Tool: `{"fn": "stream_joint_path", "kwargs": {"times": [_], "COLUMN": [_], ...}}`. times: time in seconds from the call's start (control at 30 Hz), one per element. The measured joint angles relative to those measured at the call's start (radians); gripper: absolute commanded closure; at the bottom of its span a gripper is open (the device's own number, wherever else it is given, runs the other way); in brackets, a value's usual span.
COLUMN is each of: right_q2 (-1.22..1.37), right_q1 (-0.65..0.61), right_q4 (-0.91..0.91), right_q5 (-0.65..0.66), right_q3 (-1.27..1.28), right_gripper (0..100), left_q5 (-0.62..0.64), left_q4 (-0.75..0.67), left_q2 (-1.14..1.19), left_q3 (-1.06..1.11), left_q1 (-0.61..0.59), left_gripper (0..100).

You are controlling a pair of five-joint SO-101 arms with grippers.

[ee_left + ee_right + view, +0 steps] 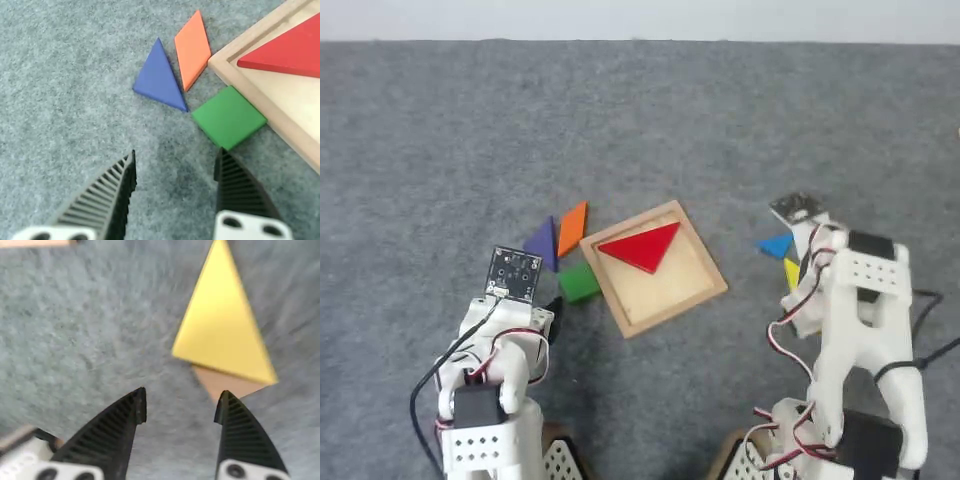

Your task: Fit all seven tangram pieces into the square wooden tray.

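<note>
Item: green square (229, 117) — flat on the mat, just beside the tray (222, 62), outside its rim. Your left gripper (176, 155): wide open, empty, just short of it. Right gripper (182, 392): likewise agape, empty, near the yellow triangle (220, 330). Straddle the square's parallel edges — close squarely.

The tray (665, 290) is pale wood, its triangle (642, 246) red, the square (578, 282) green, the parallelogram (572, 228) orange.

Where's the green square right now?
In the high view the green square lies on the mat beside the wooden tray, on the left arm's side, just ahead of the left gripper.
</note>
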Motion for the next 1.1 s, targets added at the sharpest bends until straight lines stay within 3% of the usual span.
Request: {"fn": "stream_joint_path", "kwargs": {"times": [0.2,0.33,0.47,0.63,0.8,0.97,1.1], "right_q2": [-0.002,-0.002,-0.002,-0.002,-0.002,-0.002,0.026], "right_q1": [-0.015,-0.043,-0.058,-0.046,-0.023,0.008,0.023], "right_q4": [-0.11,-0.14,-0.141,-0.106,-0.094,-0.126,-0.17], "right_q5": [-0.37,-0.4,-0.252,0.112,0.399,0.589,0.664], "right_q3": [0.012,0.012,0.012,0.005,-0.011,-0.011,-0.011], "right_gripper": [78.1,77.9,77.9,76.5,59.0,60.0,64.1], "left_q5": [0.0,0.0,0.0,0.0,0.0,0.0,0.0], "left_q4": [0.0,0.0,0.0,0.0,0.0,0.0,0.0], "left_q2": [0.0,0.0,0.0,0.0,0.0,0.0,0.0], "left_q3": [0.0,0.0,0.0,0.0,0.0,0.0,0.0], "left_q1": [0.0,0.0,0.0,0.0,0.0,0.0,0.0], "left_gripper": [75,75,75,75,75,75,75]}}
